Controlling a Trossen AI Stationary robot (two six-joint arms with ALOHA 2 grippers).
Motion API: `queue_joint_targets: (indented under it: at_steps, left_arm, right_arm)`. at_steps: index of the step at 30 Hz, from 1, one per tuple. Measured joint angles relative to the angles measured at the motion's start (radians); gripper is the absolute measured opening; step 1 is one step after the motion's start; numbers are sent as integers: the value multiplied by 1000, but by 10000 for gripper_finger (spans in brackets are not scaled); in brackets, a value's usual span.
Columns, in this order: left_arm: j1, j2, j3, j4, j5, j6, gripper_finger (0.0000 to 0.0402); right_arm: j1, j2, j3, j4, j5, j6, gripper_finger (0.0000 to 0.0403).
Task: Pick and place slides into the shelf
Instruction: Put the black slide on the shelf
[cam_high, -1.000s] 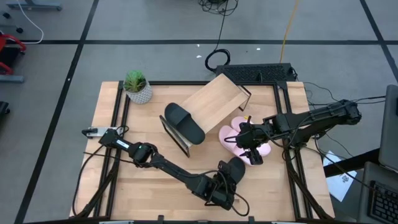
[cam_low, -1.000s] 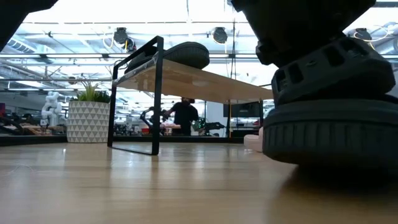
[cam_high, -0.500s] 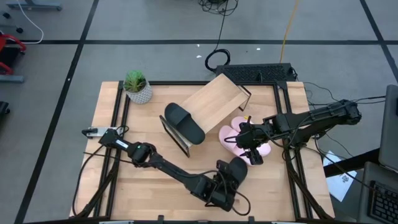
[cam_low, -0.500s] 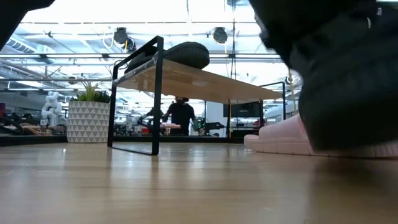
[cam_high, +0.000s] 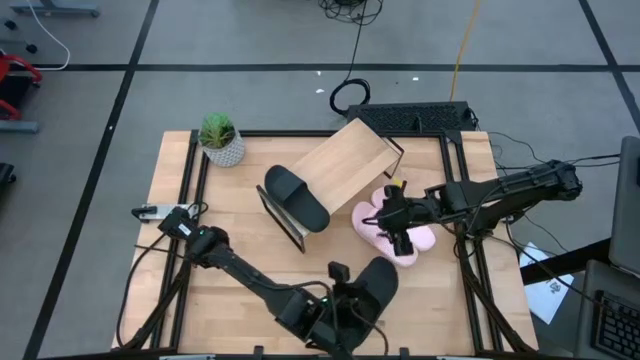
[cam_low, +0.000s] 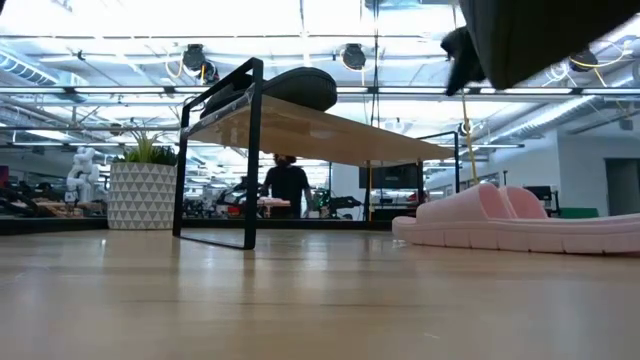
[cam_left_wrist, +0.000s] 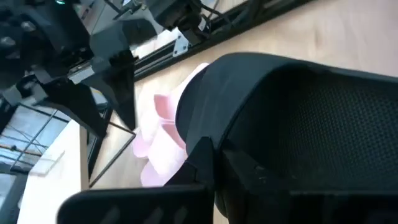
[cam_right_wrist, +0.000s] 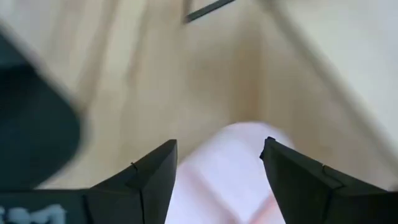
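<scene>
My left gripper (cam_high: 348, 297) is at the table's near edge, shut on a black slide (cam_high: 376, 281). In the low view that slide (cam_low: 540, 40) hangs high above the tabletop. A second black slide (cam_high: 296, 197) lies on the top board of the shelf (cam_high: 345, 165). The pale pink slides (cam_high: 385, 225) lie side by side on the table, just right of the shelf. My right gripper (cam_high: 402, 232) hovers open above them, with the pink foam (cam_right_wrist: 227, 171) showing between its fingers. My left gripper grips the black slide at the edge nearest the table's left (cam_left_wrist: 208, 146), beside the arched strap (cam_left_wrist: 249, 81). The fingers come from the table's left and slant downward. The slide is lifted clear of the table. My gripper's own body hides the exact hold.
A potted plant (cam_high: 219, 139) stands at the table's far left corner. Black frame rails (cam_high: 190, 200) run along the table's left and right edges. Bare wood lies left of the shelf. A person (cam_low: 288, 185) stands far off in the room behind.
My left gripper has risen, drawing a little toward the table's near edge. The black slide has come off the table with it and now hangs clear. My right gripper has turned slightly in place above the pink slides.
</scene>
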Motion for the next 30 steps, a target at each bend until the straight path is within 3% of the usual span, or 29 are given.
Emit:
queue_joint_targets:
  at_steps: [8,14,23,30]
  left_arm:
    - [4,-104,0,-95,-106,-59,0]
    - [36,-185,0,-227,-150,-80,0]
    - [129,-281,0,-316,-192,-29,0]
    - [262,-295,0,-250,-245,137,0]
  right_arm:
    - [-11,-96,0,223,225,-97,228]
    - [-11,-216,0,335,324,-194,228]
    - [-10,-349,0,378,318,-119,228]
    - [-8,-313,0,489,320,-19,228]
